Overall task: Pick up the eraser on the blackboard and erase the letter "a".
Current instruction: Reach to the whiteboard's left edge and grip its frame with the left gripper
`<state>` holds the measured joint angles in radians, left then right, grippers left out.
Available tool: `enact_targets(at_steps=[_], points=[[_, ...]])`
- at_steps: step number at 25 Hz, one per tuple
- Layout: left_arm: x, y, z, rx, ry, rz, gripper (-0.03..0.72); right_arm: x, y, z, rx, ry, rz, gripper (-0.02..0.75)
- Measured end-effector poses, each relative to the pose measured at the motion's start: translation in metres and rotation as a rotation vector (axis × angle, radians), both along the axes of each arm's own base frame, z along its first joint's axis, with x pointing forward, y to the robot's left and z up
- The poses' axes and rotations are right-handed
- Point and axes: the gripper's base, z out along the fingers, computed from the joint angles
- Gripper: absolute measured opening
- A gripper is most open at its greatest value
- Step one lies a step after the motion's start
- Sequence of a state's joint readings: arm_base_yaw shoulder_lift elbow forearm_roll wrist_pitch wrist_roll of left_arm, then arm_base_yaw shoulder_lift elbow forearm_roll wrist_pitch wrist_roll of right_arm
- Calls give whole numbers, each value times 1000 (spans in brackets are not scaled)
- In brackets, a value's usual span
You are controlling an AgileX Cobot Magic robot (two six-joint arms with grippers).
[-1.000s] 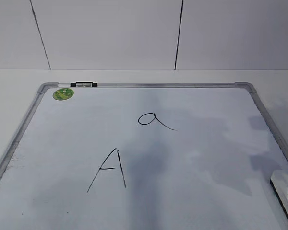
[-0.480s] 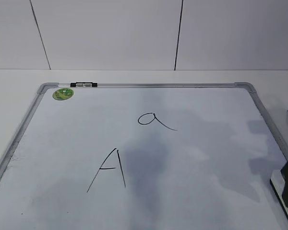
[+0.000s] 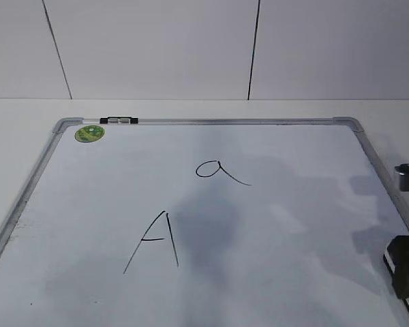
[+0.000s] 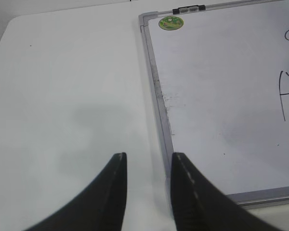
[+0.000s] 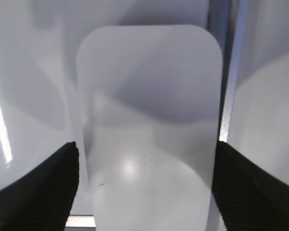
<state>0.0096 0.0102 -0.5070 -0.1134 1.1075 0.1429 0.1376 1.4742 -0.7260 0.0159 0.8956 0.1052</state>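
The blackboard point(image 3: 293, 218) is a white board in a silver frame lying flat on the table. The small letter "a" point(image 3: 215, 169) is drawn near its middle. The eraser point(image 5: 149, 120), a white rounded block, lies at the board's near right corner; in the exterior view only its edge point(image 3: 388, 262) shows. My right gripper point(image 5: 147, 159) is open and straddles the eraser, one black finger on each side, with a thin gap on the left. It shows at the right edge of the exterior view point(image 3: 407, 269). My left gripper point(image 4: 148, 161) is open and empty over the table, left of the board's frame point(image 4: 156, 91).
A large capital "A" point(image 3: 157, 238) is drawn left of and nearer than the "a". A round green sticker point(image 3: 90, 133) and a black-and-silver clip point(image 3: 119, 120) sit at the board's far left corner. A white table point(image 4: 62, 96) surrounds the board, with a white wall behind it.
My right gripper has shifted left and lower at the board's near right corner, closing in over the eraser. The board, the letters and the left arm have not moved.
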Motion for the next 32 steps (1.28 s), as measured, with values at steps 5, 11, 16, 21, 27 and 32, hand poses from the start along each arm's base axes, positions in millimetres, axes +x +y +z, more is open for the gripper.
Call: enact_targets(at_steps=[5, 11, 16, 21, 27, 32], points=[[0, 0, 0, 0, 0, 0, 235, 3, 0, -4, -4, 1, 2, 667], [0, 0, 0, 0, 0, 0, 235, 4, -1, -5, -19, -10, 16, 664], [0, 0, 0, 0, 0, 0, 235, 5, -1, -7, -20, -4, 16, 648], [0, 0, 0, 0, 0, 0, 235, 6, -1, -12, -23, 18, 18, 629], [0, 0, 0, 0, 0, 0, 235, 6, -1, -12, -24, 16, 21, 564], [0, 0, 0, 0, 0, 0, 235, 6, -1, -11, -24, 13, 21, 561]])
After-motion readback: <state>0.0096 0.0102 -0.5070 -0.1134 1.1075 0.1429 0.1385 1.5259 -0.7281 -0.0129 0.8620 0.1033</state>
